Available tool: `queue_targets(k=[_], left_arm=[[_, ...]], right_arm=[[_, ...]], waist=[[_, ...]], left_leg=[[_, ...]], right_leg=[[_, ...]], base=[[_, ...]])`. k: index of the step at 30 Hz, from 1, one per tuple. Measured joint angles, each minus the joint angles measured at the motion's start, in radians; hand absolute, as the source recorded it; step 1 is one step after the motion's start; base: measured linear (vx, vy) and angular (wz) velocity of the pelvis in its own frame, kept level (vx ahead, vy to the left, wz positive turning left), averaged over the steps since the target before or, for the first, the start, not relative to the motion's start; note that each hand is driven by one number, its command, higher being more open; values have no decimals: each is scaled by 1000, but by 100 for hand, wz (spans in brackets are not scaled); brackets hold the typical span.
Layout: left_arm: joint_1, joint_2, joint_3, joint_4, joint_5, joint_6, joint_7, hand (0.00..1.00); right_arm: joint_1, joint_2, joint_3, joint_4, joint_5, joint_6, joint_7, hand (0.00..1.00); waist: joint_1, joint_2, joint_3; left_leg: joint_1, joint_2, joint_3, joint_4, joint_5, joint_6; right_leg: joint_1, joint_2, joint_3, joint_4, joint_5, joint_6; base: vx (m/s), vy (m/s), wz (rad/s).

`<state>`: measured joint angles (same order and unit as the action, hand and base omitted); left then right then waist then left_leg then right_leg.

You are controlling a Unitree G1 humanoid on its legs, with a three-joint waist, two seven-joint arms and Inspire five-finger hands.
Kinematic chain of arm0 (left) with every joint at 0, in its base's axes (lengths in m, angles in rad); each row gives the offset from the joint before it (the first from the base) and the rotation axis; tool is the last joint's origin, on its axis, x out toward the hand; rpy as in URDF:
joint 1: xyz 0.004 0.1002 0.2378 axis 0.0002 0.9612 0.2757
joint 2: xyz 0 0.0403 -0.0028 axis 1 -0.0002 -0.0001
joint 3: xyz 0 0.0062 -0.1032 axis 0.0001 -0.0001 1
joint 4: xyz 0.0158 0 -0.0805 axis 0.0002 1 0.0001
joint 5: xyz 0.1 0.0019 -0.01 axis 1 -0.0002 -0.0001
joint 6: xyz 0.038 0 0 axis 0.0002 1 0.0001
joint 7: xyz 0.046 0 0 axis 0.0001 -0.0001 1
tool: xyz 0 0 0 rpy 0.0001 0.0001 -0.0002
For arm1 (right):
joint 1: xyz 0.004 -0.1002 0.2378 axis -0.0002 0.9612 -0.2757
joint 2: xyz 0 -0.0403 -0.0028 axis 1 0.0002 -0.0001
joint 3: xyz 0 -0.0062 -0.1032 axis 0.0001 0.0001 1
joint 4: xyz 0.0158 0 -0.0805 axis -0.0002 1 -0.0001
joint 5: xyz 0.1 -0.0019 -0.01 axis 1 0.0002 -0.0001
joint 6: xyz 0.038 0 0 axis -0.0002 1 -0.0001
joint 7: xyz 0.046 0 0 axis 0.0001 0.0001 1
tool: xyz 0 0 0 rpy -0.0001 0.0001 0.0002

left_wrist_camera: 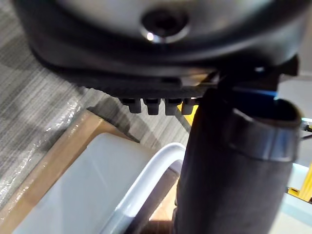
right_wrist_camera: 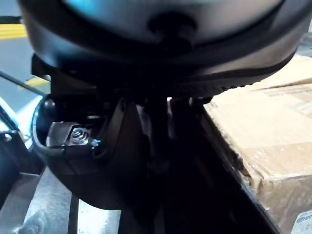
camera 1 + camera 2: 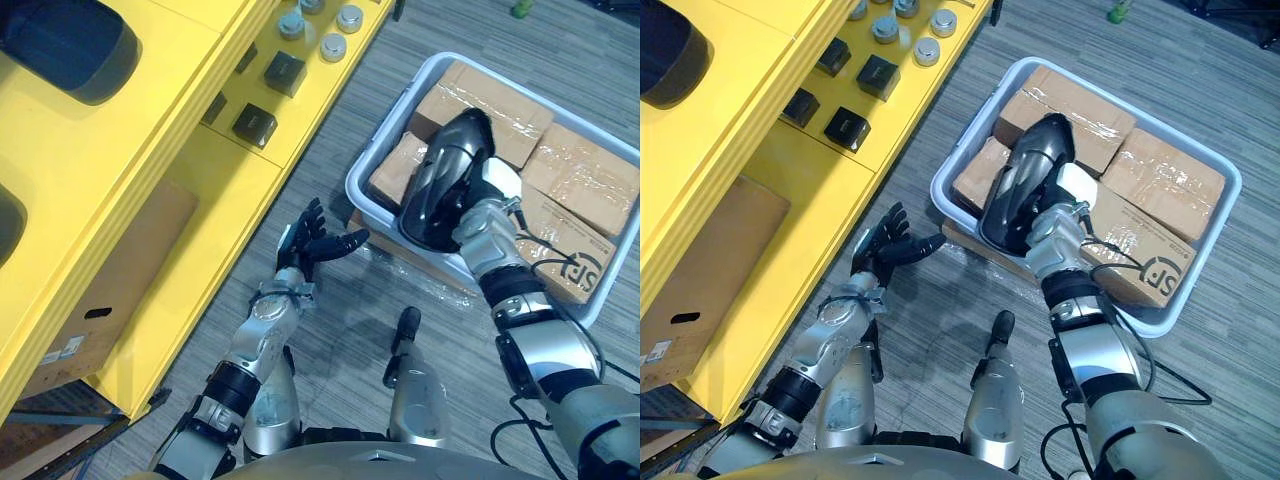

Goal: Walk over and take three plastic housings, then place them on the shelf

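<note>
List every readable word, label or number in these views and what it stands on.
Black mark on the cardboard box in the bin: upside down, not surely readable.
White labels on the carton under the yellow shelf: too small.
Nothing can be quoted.

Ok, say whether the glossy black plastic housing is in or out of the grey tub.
Lifted: right robot hand holds the housing above the tub.

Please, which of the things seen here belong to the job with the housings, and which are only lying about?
Job: black plastic housing, held in the right hand; left hand, open; yellow shelf; grey bin under the housing.
Lying about: cardboard boxes in the bin; small black blocks and metal caps on the shelf; large cardboard box low in the shelf.
</note>
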<state>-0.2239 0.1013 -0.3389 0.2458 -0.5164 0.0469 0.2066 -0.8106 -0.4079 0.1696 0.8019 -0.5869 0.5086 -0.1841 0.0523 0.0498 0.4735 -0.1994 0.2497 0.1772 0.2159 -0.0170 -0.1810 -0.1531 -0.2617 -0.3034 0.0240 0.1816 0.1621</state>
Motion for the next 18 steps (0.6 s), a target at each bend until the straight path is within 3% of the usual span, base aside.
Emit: queue_targets(k=[8,18], left_arm=[[98,45,9,-4,-107,0,-28,100],[164,63,41,-19,-151,-22,-38,100]], right_arm=[[-41,-141,-2,28,-116,-8,87,0],[-28,-177,-1,95,-116,-47,89,0]], waist=[[15,8,0],[27,13,-2]], left_leg=[[0,-17,-26,-49,42,3],[12,-27,-43,-105,81,4]], right_leg=[[1,-12,-26,6,0,0],[5,-17,-48,8,0,0]], base=[[-23,2,11],[-13,-2,6]])
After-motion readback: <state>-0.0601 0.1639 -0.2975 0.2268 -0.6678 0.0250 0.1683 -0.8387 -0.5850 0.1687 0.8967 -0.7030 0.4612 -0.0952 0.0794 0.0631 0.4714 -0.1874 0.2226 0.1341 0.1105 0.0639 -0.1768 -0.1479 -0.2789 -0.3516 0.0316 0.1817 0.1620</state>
